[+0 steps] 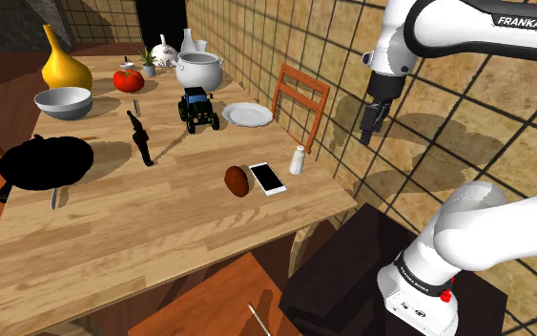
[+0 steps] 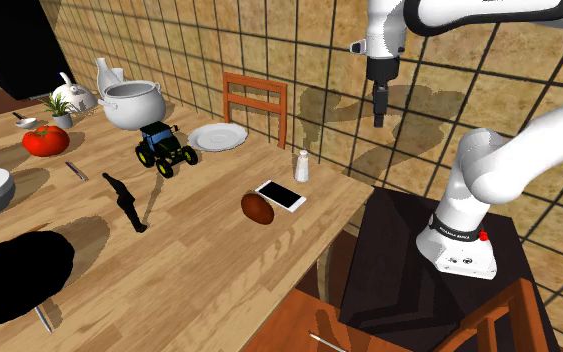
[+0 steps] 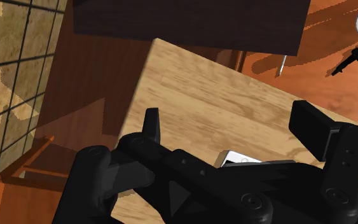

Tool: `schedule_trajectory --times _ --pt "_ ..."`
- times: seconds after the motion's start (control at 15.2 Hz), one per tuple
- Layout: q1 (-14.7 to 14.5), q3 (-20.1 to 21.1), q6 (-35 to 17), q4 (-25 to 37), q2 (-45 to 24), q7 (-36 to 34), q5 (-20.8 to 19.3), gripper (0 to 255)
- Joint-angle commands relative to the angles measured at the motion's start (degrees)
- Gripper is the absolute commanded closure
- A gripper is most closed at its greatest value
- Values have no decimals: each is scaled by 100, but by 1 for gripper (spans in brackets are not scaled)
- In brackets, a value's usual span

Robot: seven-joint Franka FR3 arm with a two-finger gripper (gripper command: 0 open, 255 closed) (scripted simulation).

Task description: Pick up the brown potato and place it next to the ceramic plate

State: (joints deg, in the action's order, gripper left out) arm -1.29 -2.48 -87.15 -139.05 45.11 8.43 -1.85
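On the tabletop (image 1: pixel 161 229): one brown potato (image 1: pixel 237 181), just beside one white phone (image 1: pixel 267 178). Lies well apart from the one white plate (image 1: pixel 247 115) by the tiled wall. Near the phone, one small white shaker (image 1: pixel 297 160). High in the air past the one wooden chair (image 1: pixel 306 78), one black hand (image 1: pixel 369 122): released, fingers spread, grasping nothing.

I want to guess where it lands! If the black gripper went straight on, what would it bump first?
The gripper would probably hit the wooden table by the phone; depth is unclear.
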Motion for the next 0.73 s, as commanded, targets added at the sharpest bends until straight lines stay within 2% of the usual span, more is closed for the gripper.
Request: schedule_trajectory --times 0.0,0.33,0.66 --pt "0 0 0 0 0 0 0 0" --pt "-88 731 -596 27 -613 -1017 277 0" --pt "-105 1415 -1154 306 -1481 -2040 368 0"
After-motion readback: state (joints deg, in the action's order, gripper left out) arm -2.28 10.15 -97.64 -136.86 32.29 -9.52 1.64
